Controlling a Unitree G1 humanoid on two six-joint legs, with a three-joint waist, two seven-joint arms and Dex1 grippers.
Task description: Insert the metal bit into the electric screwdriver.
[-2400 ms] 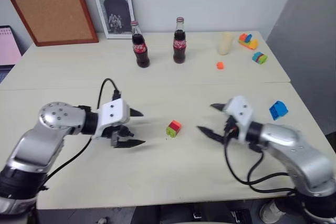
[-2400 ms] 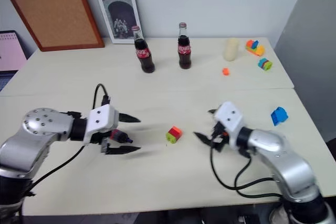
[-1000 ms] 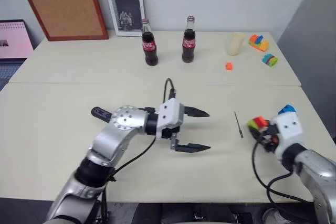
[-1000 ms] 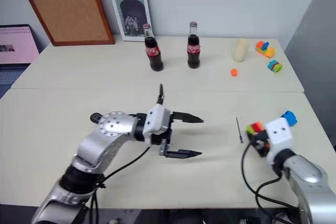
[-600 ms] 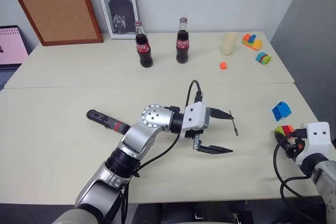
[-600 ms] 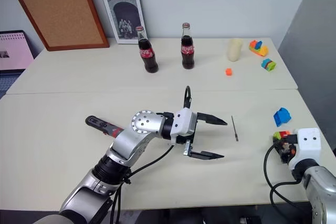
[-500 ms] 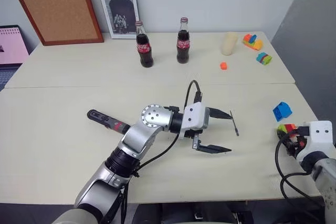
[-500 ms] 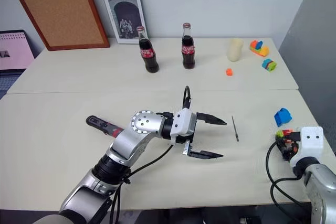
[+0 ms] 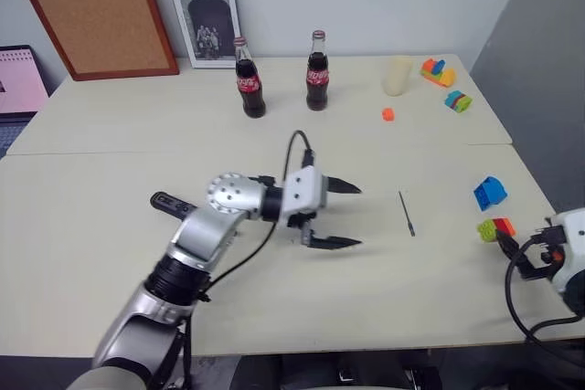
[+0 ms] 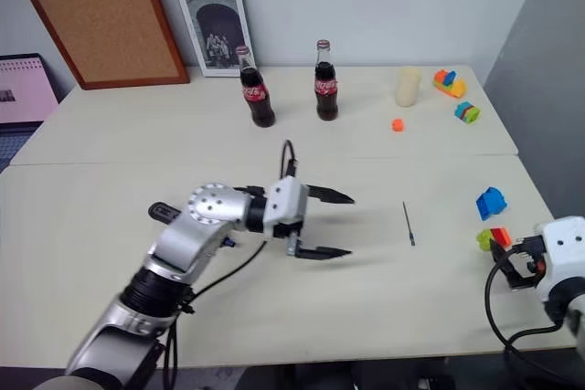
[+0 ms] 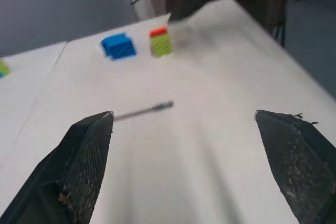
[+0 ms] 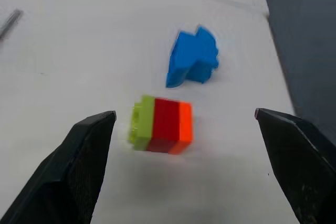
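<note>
The thin dark grey metal bit (image 9: 406, 213) is lying flat on the pale tabletop (image 9: 110, 253), its long axis running toward the far edge and the near edge, well to the right of centre. The left gripper (image 9: 345, 216) is hovering spread wide and empty, its fingers pointing at the bit, which lies just beyond their tips. The black pen-shaped electric screwdriver (image 9: 173, 205) is lying behind that arm, and the right gripper (image 12: 189, 129) is gaping open over a green-red-orange block (image 12: 160, 131) beside a blue block (image 12: 192, 57).
</note>
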